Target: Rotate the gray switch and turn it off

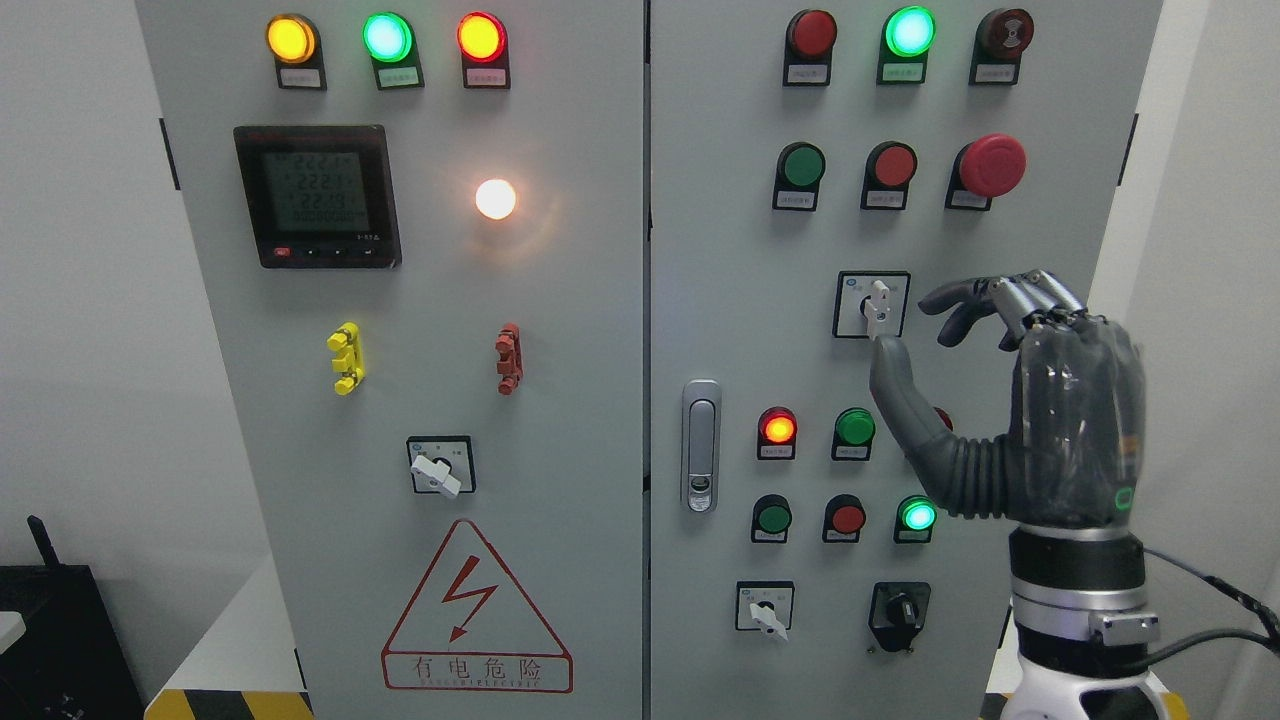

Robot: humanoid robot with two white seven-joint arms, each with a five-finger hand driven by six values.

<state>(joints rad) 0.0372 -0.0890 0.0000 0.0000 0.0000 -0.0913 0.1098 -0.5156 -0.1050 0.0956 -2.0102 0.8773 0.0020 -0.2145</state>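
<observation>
A grey rotary switch (877,306) with a white-grey knob sits in a black-framed square plate on the right cabinet door, its handle nearly upright. My right hand (925,320) is raised just right of it, fingers spread and holding nothing. The thumb tip (885,350) reaches up to just below the knob; the curled fingers (965,300) hover apart to the right of the plate. The left hand is out of view.
Similar grey switches sit at lower left door (438,472) and lower right door (768,612), plus a black one (900,610). Around them are lit and unlit lamps and push buttons, a red emergency button (990,165), a door latch (701,445), and a meter (316,195).
</observation>
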